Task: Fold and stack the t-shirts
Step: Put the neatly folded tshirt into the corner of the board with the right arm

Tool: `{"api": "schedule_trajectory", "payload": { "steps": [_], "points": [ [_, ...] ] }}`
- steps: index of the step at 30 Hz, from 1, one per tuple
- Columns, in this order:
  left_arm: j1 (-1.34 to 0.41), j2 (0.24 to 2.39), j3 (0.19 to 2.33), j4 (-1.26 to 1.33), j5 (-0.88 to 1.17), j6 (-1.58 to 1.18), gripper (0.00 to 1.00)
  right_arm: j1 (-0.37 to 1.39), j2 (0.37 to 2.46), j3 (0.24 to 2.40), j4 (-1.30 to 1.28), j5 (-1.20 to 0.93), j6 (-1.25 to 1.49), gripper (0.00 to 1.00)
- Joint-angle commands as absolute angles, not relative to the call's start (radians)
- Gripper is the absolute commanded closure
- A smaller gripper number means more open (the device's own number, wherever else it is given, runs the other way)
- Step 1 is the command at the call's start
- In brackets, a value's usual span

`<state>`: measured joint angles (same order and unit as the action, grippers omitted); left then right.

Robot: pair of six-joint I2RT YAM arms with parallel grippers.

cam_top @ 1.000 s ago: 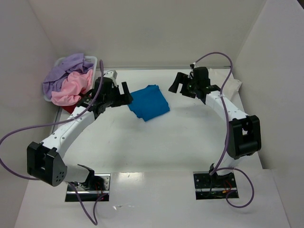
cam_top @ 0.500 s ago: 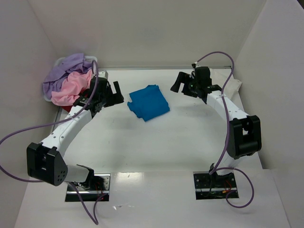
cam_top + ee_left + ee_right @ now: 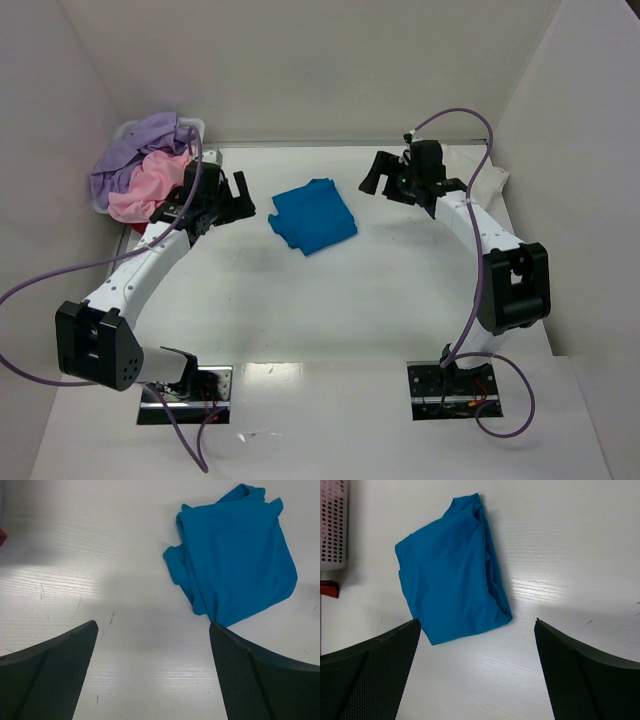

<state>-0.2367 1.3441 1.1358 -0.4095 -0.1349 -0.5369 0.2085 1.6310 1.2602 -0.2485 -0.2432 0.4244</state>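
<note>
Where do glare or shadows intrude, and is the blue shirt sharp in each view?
Top external: even light, soft shadows, blue t-shirt sharp. Left wrist: bright sheen on the table left of the shirt, shirt crisp. Right wrist: glare patch right of it; nothing washed out.

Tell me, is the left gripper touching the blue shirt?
Apart. The top view shows a strip of bare table between the left gripper and the blue shirt.
</note>
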Motion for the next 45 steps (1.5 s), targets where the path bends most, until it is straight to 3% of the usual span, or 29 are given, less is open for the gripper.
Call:
{"api": "schedule_trajectory", "payload": {
  "steps": [1, 18, 27, 45],
  "points": [
    [-0.233, 1.336, 1.172, -0.413, -0.1, -0.502, 0.0, 0.201, 1.617, 1.267, -0.209, -0.242, 0.413, 0.0],
    [-0.233, 1.347, 1.181, -0.46, -0.097, -0.489, 0.0, 0.201, 1.597, 1.239, -0.199, -0.255, 0.422, 0.0],
    [-0.233, 1.443, 1.181, -0.46, 0.109, -0.431, 0.0, 0.201, 1.769, 1.362, -0.224, -0.39, 0.402, 0.0],
    [-0.233, 1.558, 1.192, -0.423, 0.215, -0.413, 0.0, 0.201, 2.052, 1.592, -0.244, -0.413, 0.241, 0.0]
  ]
}}
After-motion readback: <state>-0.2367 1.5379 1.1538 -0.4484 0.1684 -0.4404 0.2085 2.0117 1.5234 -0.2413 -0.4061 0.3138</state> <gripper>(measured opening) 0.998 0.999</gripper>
